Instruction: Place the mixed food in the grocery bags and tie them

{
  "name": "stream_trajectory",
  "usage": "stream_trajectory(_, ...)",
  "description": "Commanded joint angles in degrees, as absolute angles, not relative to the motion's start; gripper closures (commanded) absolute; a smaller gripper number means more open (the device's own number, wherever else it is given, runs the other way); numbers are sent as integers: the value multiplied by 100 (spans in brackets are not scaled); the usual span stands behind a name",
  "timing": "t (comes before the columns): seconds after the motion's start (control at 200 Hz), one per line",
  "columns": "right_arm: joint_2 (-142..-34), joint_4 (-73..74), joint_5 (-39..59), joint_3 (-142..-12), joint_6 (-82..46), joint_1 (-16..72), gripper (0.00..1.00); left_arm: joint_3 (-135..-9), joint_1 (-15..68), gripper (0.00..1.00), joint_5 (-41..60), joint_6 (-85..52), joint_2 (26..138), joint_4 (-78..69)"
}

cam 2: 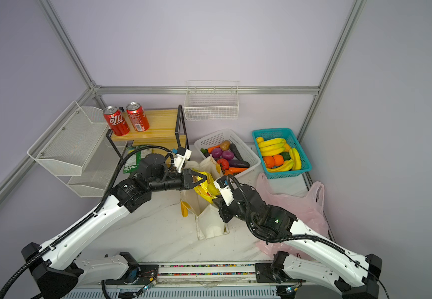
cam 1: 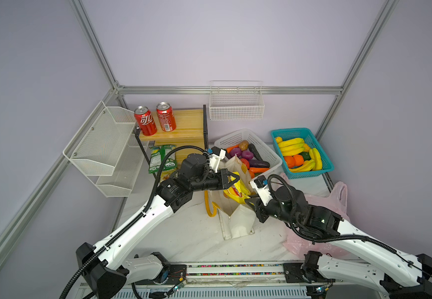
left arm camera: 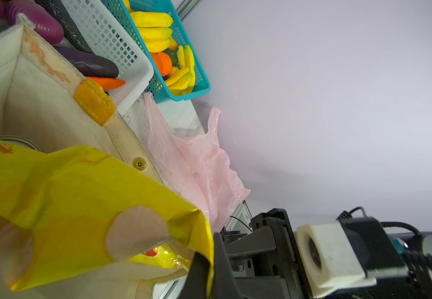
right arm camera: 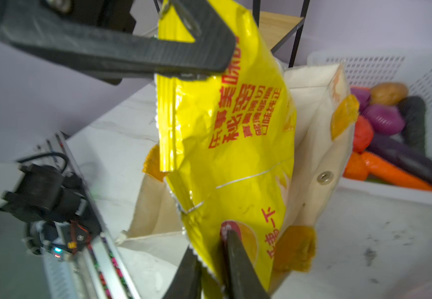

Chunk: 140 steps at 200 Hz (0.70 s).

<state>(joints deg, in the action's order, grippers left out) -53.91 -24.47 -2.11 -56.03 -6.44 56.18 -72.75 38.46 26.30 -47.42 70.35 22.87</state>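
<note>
**Both grippers on the crisp packet at the tote's mouth**

From where I stand, the yellow crisp packet (cam 1: 236,192) hangs slantwise across the open mouth of the canvas tote (cam 1: 240,224), with a gripper at each end of its top seal. The left gripper (cam 1: 236,179) is clamped tight on the packet's top seal, up over the tote's mouth. The right gripper (right arm camera: 209,242) reaches in low at the tote's rim from the opposite side. Its two fingers are closing on the other end of the top seal, with foil between them.

So the packet's top seal runs from the left jaws down to the right jaws, tilted rather than plumb. Its low end sits at the tote's rim beside the orange handle patch (right arm camera: 295,248), not down inside. I'd judge it only partly in.

The tote's mouth is long and narrow, and the seal lies roughly along it, which helps. The right arm is nearer the low end, so steering that end inward off the rim looks like its part. The left arm would then let the top down.

A can (left arm camera: 15,141) shows its metal rim deep in the tote. The pink plastic bag (cam 1: 322,204) lies slack just beside the tote, under the right arm.
</note>
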Motion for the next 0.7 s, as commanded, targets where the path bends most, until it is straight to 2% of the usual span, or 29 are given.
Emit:
stream_trajectory(0.0, -5334, -2824, -302, -5972, -672, 5641, 96, -7186, 3884, 100, 2654, -4654, 7005, 1808)
stream_trajectory(0.03, -5359, -2898, -193, -6038, -722, 5640, 100, -7169, 3885, 100, 2605, -4579, 7042, 1831)
stream_trajectory(0.205, -5698, -3650, 111, -6506, -1038, 5641, 100, -7089, 3883, 100, 2235, -4250, 7250, 1882)
stream_trajectory(0.445, -5948, -4003, -15, -7064, -1165, 5641, 100, -6737, 3876, 99, 1937, -3998, 7231, 1847)
stream_trajectory(0.695, -6570, -4333, -286, -7532, -1105, 5510, 100, -6603, 3876, 95, 1870, -3801, 7677, 1797)
